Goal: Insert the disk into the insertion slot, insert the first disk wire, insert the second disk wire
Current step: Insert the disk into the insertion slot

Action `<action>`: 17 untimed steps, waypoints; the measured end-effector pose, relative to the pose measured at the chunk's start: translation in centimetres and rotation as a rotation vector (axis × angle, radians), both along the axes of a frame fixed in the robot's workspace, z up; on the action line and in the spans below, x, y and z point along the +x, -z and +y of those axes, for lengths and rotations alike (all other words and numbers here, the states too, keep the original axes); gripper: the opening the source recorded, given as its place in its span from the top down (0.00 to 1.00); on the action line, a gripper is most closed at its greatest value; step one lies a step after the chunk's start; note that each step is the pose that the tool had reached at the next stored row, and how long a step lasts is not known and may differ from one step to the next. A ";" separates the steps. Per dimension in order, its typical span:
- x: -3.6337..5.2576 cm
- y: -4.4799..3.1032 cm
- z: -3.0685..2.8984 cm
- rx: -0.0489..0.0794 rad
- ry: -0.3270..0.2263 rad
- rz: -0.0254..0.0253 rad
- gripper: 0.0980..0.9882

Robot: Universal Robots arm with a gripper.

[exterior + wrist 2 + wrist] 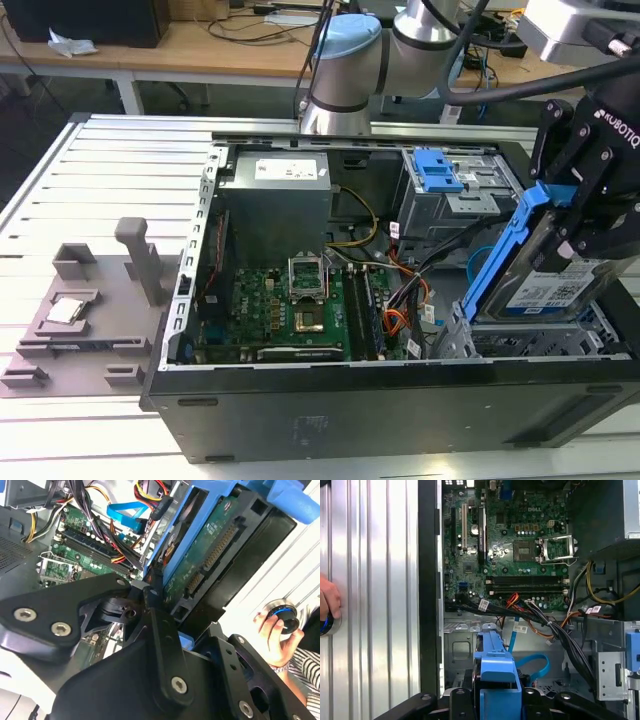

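The gripper [580, 225], jaws clamped on the blue-framed disk [548, 288], holds it tilted just above the insertion slot [515, 342] inside the open computer case [300, 410].

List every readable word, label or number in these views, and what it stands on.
White printed label on the flat blue-framed disk: too small to read.
White sticker on the grey metal power supply box: too small to read.
White lettering on the black hand holding the disk: a maker's mark, not transcribed.
White tag on the black cable bundle: too small to read.
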State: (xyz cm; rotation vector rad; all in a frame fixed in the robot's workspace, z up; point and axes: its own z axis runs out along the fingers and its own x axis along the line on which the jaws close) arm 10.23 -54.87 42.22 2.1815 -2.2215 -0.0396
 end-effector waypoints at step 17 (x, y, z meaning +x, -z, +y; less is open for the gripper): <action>0.00 2.50 0.00 0.000 0.000 0.0004 0.70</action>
